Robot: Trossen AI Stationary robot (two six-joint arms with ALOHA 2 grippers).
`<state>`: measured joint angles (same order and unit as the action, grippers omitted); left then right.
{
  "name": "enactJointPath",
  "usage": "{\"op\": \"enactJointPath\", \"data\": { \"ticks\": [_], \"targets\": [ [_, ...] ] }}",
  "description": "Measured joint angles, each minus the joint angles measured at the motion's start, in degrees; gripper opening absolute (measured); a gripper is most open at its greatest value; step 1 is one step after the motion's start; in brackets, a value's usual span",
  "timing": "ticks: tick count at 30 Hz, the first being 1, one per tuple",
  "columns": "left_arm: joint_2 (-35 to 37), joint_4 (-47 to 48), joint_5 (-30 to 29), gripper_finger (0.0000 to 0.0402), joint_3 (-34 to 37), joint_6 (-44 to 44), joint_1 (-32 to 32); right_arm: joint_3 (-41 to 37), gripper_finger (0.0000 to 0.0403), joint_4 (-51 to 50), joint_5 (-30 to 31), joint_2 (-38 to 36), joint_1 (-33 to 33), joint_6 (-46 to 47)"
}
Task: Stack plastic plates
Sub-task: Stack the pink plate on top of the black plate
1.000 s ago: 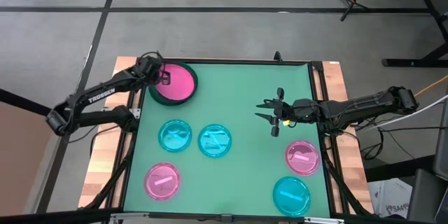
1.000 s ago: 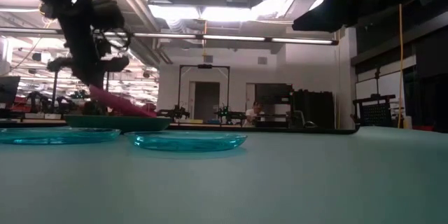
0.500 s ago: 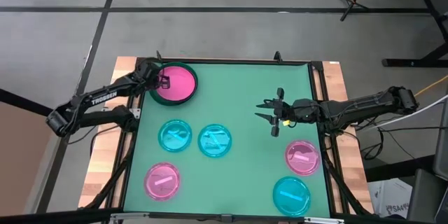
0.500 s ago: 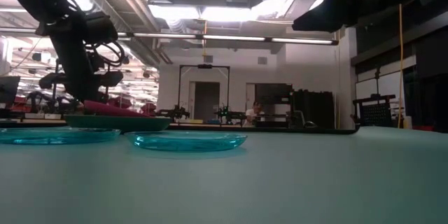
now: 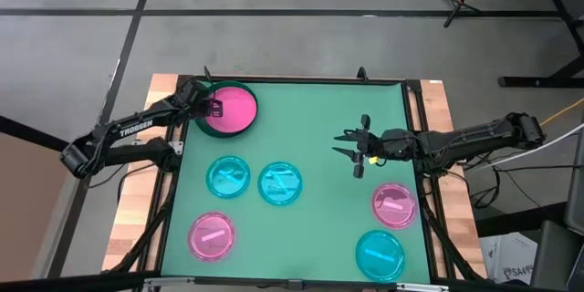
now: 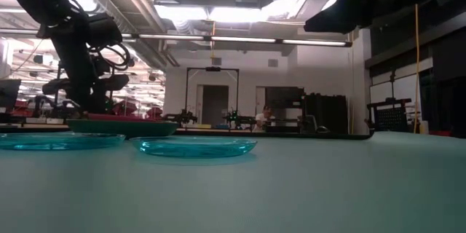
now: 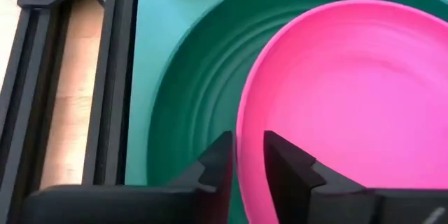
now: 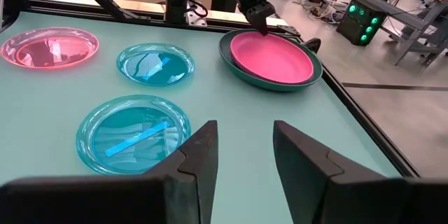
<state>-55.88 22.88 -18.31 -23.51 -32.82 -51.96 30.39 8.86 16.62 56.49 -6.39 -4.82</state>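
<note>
A solid pink plate (image 5: 231, 109) lies in a dark green plate (image 5: 247, 97), upper left. Below them, two cyan plates (image 5: 227, 177) (image 5: 280, 183) and a translucent pink plate (image 5: 212, 236). Lower right: another translucent pink plate (image 5: 394, 204), another cyan plate (image 5: 380, 254). The table (image 5: 310, 128) is pale green.

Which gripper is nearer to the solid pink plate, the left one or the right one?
The left. The left gripper is at the rim of the solid pink plate, its fingers on either side of it. The right gripper hovers open over mid-table, well apart from it.

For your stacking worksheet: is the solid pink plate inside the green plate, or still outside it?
Inside: the pink plate lies within the green plate rim, left pincer opening around its edge.
</note>
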Motion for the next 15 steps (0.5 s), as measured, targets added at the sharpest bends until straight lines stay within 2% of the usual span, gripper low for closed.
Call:
{"op": "enactJointPath", "data": {
  "ticks": [5,15],
  "targets": [
    [0.0,-0.8,2.8,0.0104,0.0,0.0,0.0,0.0,0.0129,0.0,0.0,0.0,0.0,0.0],
    [0.0,-4.1,6.5,0.0108,0.0,-0.3,0.0,0.0,0.0129,0.0,-0.1,0.0,0.0,0.0]
  ]
}}
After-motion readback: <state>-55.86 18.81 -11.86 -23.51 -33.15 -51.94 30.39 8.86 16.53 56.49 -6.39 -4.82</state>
